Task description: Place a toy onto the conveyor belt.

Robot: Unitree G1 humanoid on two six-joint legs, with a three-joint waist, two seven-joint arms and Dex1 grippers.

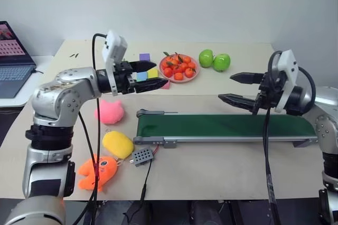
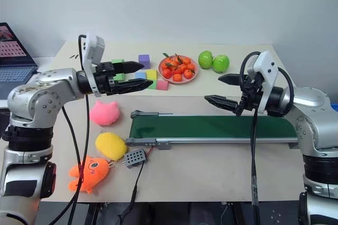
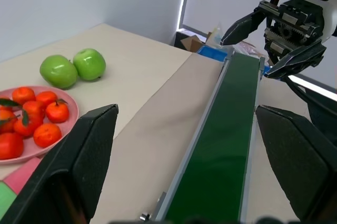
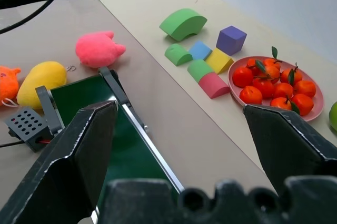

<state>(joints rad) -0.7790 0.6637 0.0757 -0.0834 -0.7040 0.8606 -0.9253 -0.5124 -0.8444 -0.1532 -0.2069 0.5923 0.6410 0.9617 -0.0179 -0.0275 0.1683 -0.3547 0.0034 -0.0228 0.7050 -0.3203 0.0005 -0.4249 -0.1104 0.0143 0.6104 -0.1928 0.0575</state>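
From the head views, nothing is picked up yet: the toy lies at the table's near left edge, just left of the small grey box, well apart from both arms. The left gripper hangs spread and empty above the coloured blocks; the right gripper gapes empty over the conveyor belt. Likely next, the left arm must drop down and back toward the fish.

The left wrist view looks along the belt, past a plate of oranges on the beige table by a white wall.

The right wrist view catches the toy beside the yellow plush.
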